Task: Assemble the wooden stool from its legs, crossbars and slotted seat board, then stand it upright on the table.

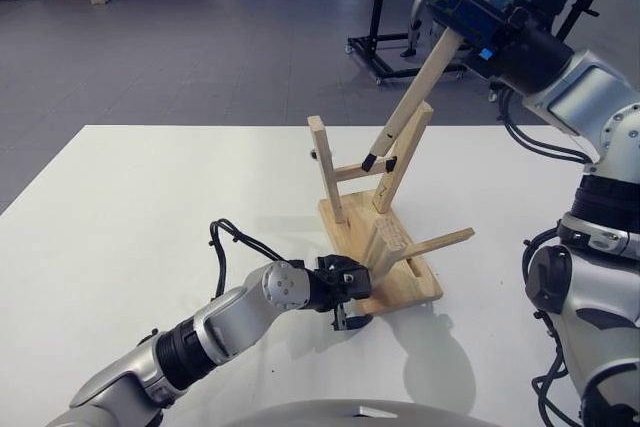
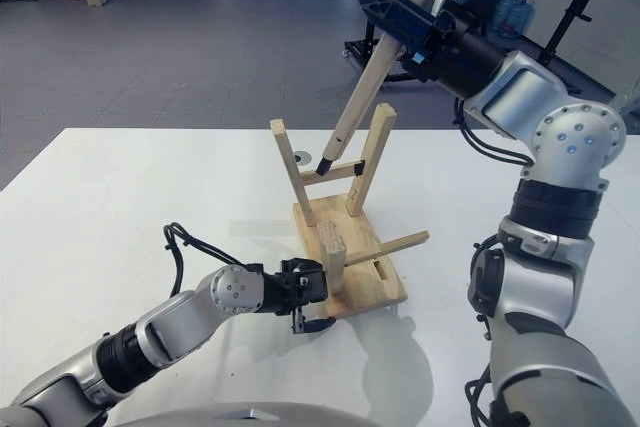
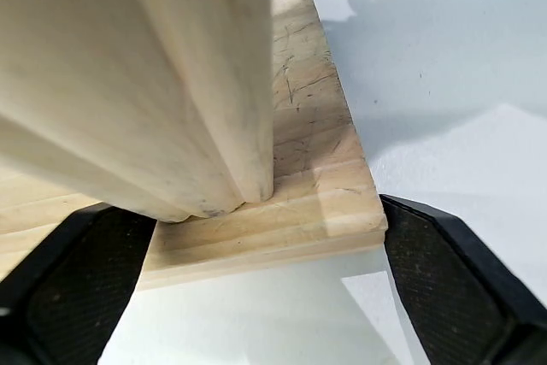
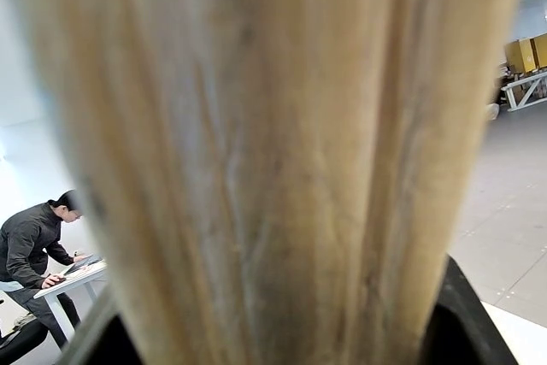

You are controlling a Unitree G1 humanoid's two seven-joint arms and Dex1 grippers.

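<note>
The pale wooden slotted seat board (image 1: 424, 283) lies flat on the white table (image 1: 150, 197). Two upright wooden legs (image 1: 325, 167) at its far end are joined by a short wooden crossbar (image 1: 355, 171). A nearer stubby leg (image 1: 386, 245) stands on the board, with a second crossbar (image 1: 442, 242) jutting sideways from it. The left pincer (image 1: 350, 307) sits at the board's near corner, its black pads (image 3: 77, 284) spread wide on either side of the edge. The right pincer (image 1: 470, 12), raised high, clamps a long loose leg (image 1: 440, 57) slanting down, its dark tip close to the far crossbar.
</note>
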